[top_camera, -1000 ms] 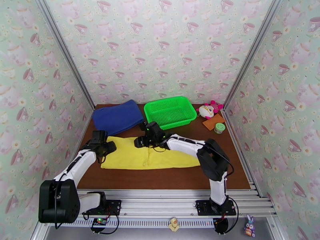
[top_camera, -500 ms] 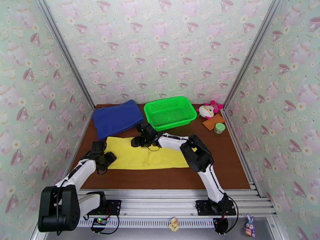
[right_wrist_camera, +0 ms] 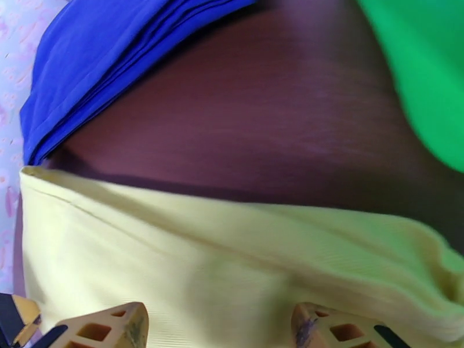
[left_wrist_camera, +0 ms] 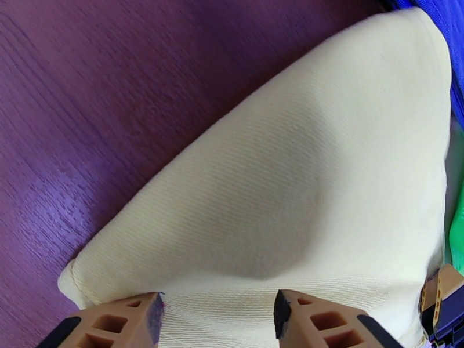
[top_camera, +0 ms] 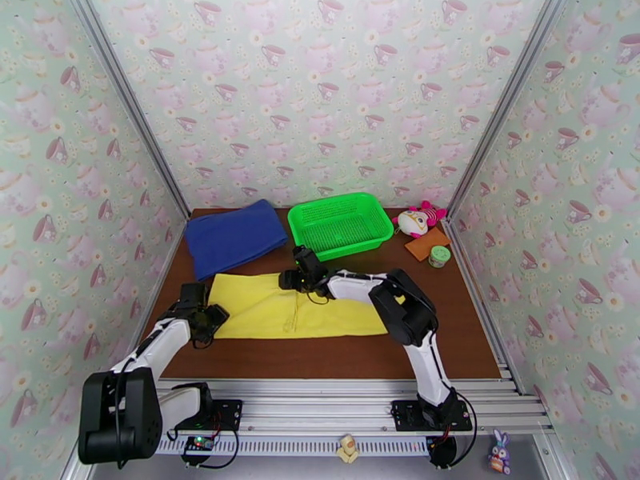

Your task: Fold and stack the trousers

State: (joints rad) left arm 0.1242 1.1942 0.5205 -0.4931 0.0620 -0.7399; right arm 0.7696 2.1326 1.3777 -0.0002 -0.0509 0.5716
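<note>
The brown wooden table [top_camera: 336, 358] carries the trousers [top_camera: 320, 314], lying flat as a folded yellow strip across its middle. Their long axis runs left to right, parallel to the near edge; I cannot tell which end is the waist. Behind their left half lies a dark blue folded cloth [top_camera: 234, 236], its near edge just beside the strip's far edge. Next to it at the back stands the green basket [top_camera: 340, 224]. The left gripper [top_camera: 214, 315] sits low at the strip's left end – in its wrist view its jaws stand wide apart over a near corner of the yellow cloth, closed on nothing. The right gripper [top_camera: 286, 279] is at the far edge near the middle, jaws likewise spread wide over the cloth's edge. A pink plush toy [top_camera: 419, 218] and a small jar [top_camera: 438, 255] sit at the far right.
</note>
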